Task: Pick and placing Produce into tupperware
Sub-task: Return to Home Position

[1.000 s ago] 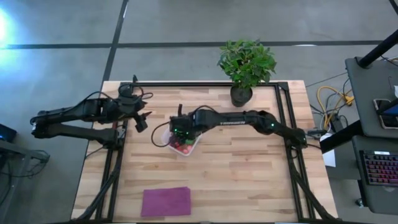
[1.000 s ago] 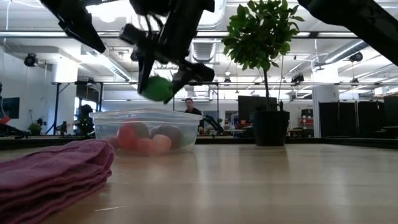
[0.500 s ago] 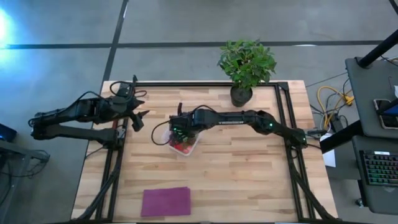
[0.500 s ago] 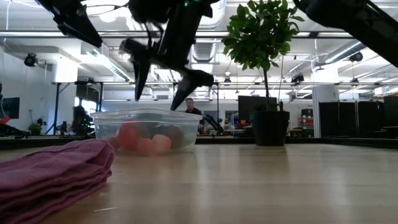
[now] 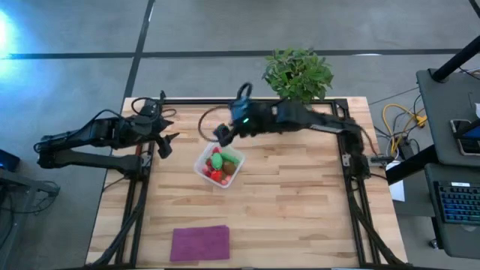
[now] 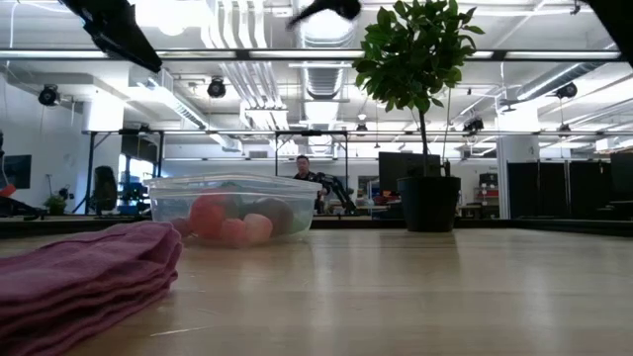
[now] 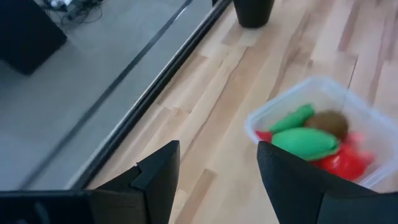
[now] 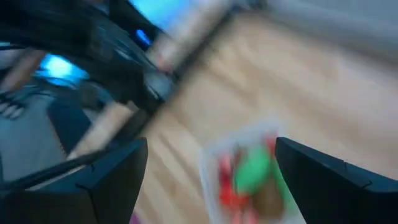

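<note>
Tupperware (image 5: 198, 168) at centre-left of bench (image 5: 300, 210), upright, lidless. Produce (image 5: 218, 166) all inside it: green oval (image 7: 305, 142) on top, long green piece (image 7: 291, 118) beside it, brown kiwi-like ball (image 7: 328, 123) next to them, red pieces (image 7: 341, 165) underneath. No loose piece seen on the bench. Judgement: loading looks complete; arms only need to clear.

Right gripper (image 5: 222, 134) hovers above the bench, just far of the container. Its fingers (image 8: 115, 177) are spread wide with nothing between them. Left gripper (image 5: 166, 142) waits at the left bench edge, apart from the container, fingers (image 7: 155, 177) parted, empty.

Handling, judged: pieces look light, hard and smooth. Round ones would roll and slip, so pinch across the middle; take long ones across the short axis. Container looks thin-walled and light, likely to skid if nudged; hold it by a straight stretch of rim, not a corner.

Surroundings: potted plant (image 5: 298, 75) at far edge, to the right of the container. Purple cloth (image 5: 200, 243) at near edge, well apart. Low view shows a person (image 6: 302, 168) in the room behind.
</note>
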`<state>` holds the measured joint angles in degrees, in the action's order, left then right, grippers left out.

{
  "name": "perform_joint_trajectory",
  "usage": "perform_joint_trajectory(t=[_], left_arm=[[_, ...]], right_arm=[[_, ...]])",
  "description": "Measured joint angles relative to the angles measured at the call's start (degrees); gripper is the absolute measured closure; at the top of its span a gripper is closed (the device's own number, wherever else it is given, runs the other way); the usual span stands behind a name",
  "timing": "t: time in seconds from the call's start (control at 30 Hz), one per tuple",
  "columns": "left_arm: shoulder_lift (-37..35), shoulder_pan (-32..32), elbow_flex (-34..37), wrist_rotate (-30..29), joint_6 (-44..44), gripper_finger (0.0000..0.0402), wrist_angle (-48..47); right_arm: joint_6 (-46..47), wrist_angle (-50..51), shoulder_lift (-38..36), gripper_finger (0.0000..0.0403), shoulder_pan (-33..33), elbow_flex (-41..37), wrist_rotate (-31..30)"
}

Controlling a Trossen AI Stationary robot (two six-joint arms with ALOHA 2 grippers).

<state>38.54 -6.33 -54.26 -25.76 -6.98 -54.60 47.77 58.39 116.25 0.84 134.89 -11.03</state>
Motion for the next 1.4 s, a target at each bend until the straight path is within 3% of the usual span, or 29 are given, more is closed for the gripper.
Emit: perform_joint_trajectory(t=[0.07, 0.13, 0.3, 0.37, 0.53, 0.67, 0.8, 0.9, 1.1, 1.2, 1.3, 1.4], left_arm=[[0.00, 0.00, -0.60, 0.77, -3.72, 0.0201, 0.15], [-0.24, -0.07, -0.86, 5.33, -3.73, 0.0201, 0.13], [-2.30, -0.01, -0.43, 29.84, -1.67, 0.0201, 8.74], [-3.16, 0.00, -0.24, 34.72, -3.27, 0.0201, 12.25], [-5.16, -0.04, -0.09, 35.31, -5.80, 0.0201, 13.81], [-8.20, -0.04, 0.10, 36.78, -8.73, 0.0201, 13.75], [-11.83, -0.04, 0.19, 38.89, -9.97, 0.0201, 13.76], [-14.48, -0.04, 0.22, 39.03, -10.67, 0.0201, 14.05], [-18.85, -0.04, 0.33, 38.89, -11.90, 0.0201, 14.11], [-21.01, -0.04, 0.50, 35.54, -15.21, 0.0201, 14.13], [-22.42, -0.04, 1.46, 34.19, -16.55, 0.0201, 14.07], [-23.50, -0.03, 3.02, 37.71, -14.42, 0.0201, 15.42]], right_arm=[[-11.55, -5.95, -2.54, 0.0057, -1.59, 0.00, -0.05], [-17.64, -10.77, -4.22, 0.0054, -3.12, 0.00, 1.64], [-24.06, -18.17, -3.90, 0.0056, -3.60, -1.55, 14.16], [-24.28, -23.18, -3.16, 0.0058, -3.46, -4.38, 17.29], [-21.27, -40.82, -3.03, 0.0060, -3.46, -16.81, 23.97], [-15.62, -55.47, -4.51, 0.0056, -2.71, -28.60, 25.54], [-14.32, -66.69, -10.80, 0.0053, -3.02, -40.21, 27.94], [-14.71, -69.00, -19.10, 0.0055, -3.36, -48.88, 27.07], [-20.24, -67.61, -38.30, 0.0053, -4.65, -66.34, 15.81], [-21.77, -65.84, -47.00, 0.0055, -5.02, -73.40, 12.32], [-18.59, -61.27, -54.06, 0.0057, -4.61, -80.06, 7.66], [-15.66, -61.83, -59.87, 0.0055, -4.58, -85.86, 5.96]])
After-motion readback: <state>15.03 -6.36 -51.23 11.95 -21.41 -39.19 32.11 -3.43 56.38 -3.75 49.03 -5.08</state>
